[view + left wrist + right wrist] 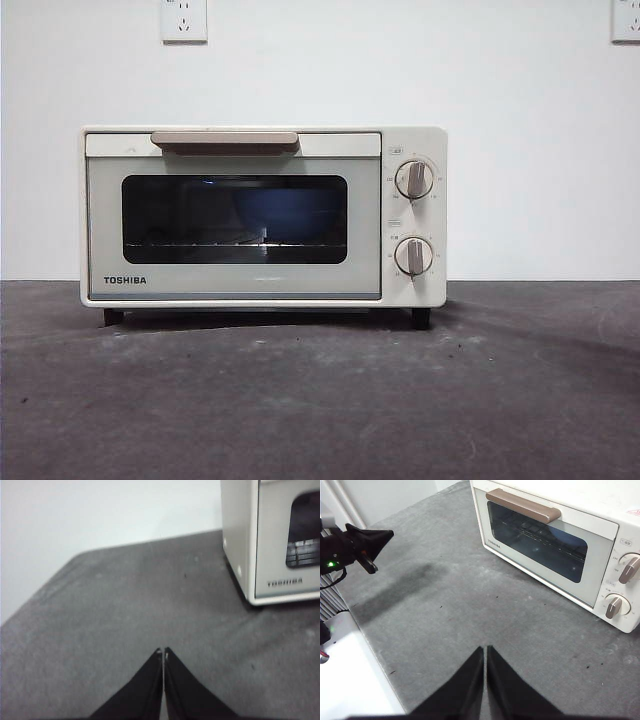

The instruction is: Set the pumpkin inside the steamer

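Boxy cream steamer (263,217), dark glass door shut

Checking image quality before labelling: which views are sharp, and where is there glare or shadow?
Front view: sharp; a bluish glare sits on the steamer window. Left wrist view: soft, the TOSHIBA mark blurred, with the left gripper shut. Right wrist view: fairly crisp; a dark shadow lies on the table before the shut right gripper.

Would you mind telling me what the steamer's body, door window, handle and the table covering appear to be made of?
The steamer body looks like cream painted metal or plastic, smooth with a soft sheen. Its window seems to be dark glass, since it shows reflections and a wire rack behind it. The handle is a matte tan bar, material unclear. The table cover looks like grey felt or rough fabric, dull and mottled.
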Controlling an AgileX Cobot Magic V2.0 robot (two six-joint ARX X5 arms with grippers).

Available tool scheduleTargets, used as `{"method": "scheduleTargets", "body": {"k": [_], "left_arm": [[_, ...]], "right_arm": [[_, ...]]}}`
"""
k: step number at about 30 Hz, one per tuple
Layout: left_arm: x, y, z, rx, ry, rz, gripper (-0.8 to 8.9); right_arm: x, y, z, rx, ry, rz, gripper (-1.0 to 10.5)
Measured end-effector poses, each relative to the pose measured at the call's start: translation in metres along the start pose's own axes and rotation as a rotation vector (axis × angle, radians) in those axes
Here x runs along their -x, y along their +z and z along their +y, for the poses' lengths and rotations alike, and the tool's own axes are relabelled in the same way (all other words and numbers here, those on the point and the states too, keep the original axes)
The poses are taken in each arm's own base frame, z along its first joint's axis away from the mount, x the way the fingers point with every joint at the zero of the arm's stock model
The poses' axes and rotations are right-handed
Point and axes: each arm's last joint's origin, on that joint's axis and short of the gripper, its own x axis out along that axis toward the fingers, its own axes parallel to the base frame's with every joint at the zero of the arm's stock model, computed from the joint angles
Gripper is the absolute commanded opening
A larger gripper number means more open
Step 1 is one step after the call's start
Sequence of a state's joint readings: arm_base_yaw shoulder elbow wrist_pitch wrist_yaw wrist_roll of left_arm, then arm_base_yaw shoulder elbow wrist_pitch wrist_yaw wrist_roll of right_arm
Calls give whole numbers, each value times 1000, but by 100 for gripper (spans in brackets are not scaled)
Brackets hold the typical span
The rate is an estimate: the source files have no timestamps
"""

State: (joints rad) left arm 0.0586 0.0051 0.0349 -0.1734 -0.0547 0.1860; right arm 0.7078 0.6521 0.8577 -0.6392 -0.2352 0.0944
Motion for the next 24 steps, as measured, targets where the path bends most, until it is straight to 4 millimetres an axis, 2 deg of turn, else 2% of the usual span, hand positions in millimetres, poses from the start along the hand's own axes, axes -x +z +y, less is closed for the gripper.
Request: {"method": "scheduleTargets", "body": {"k": [24], "left_arm": [[0, -1, 0, 66, -3, 10, 18]], "right_arm": [[0, 0, 0, 0, 0, 0, 6]]}}
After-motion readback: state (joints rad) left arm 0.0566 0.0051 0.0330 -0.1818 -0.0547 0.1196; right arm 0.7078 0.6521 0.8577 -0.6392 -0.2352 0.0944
